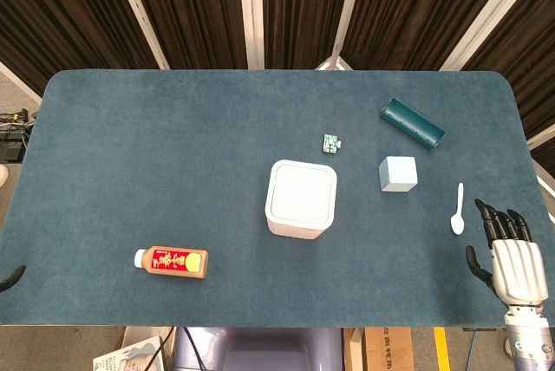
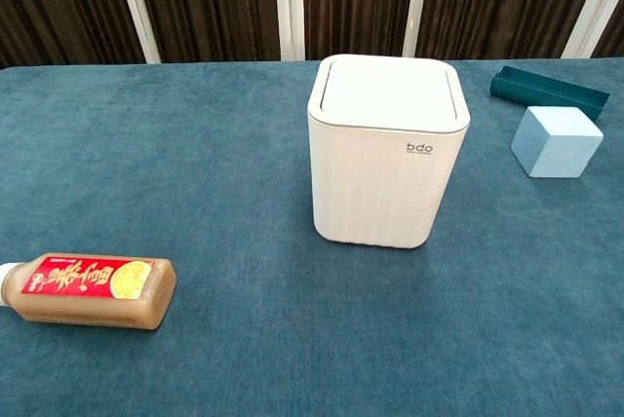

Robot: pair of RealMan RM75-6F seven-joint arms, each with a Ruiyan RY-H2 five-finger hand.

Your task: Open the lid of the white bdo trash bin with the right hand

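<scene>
The white bdo trash bin point(image 1: 300, 198) stands upright near the table's middle, and its flat lid point(image 2: 389, 92) lies closed. My right hand point(image 1: 510, 254) hovers at the table's near right edge, well to the right of the bin, fingers apart and holding nothing. It does not show in the chest view. At the near left edge of the head view only a dark tip of my left hand point(image 1: 10, 277) is visible, too little to tell how its fingers lie.
A brown drink bottle point(image 1: 172, 261) lies on its side near the front left. Right of the bin are a pale blue cube point(image 1: 398, 173), a white spoon point(image 1: 458, 210), a teal open box point(image 1: 413, 123) and a small green item point(image 1: 330, 142).
</scene>
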